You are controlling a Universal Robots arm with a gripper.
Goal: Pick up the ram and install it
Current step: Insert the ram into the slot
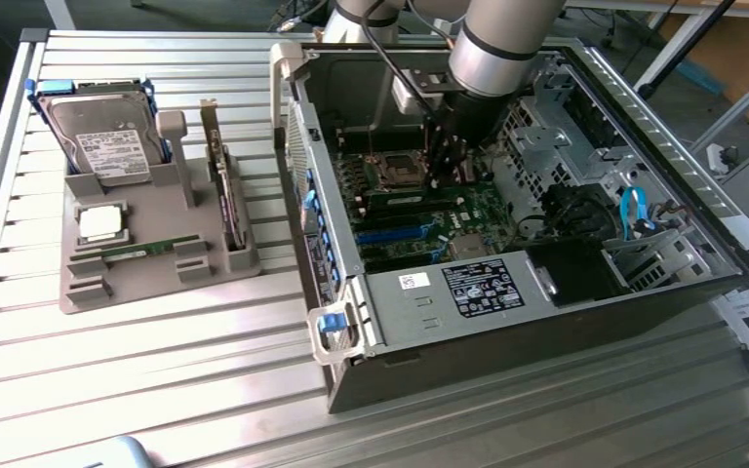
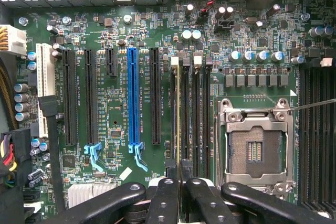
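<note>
A slatted metal table (image 1: 153, 390) fills my exterior view, with the open computer case (image 1: 505, 361) at centre. At nine o'clock from the case sits the grey tray (image 1: 140, 292). It carries the hard drive (image 1: 108, 136), a square silver processor (image 1: 98, 222), the upright expansion card (image 1: 225, 195) and a thin green strip (image 1: 147, 249) lying in a slot.

My arm (image 1: 505, 44) comes in from twelve o'clock and reaches down into the case, over the motherboard (image 2: 110, 103). On the wrist camera I see the gripper (image 2: 179, 169) with its fingers (image 2: 164, 192) drawn close together, clamped on the ram (image 2: 178, 108). I see the ram edge-on, as a thin pale line running straight out from between the fingertips.

It stands in line with the row of memory slots, between the long blue slot (image 2: 133, 98) and the empty processor socket (image 2: 257, 148), about midway. I cannot tell whether it is fully seated in its slot or only resting on it
</note>
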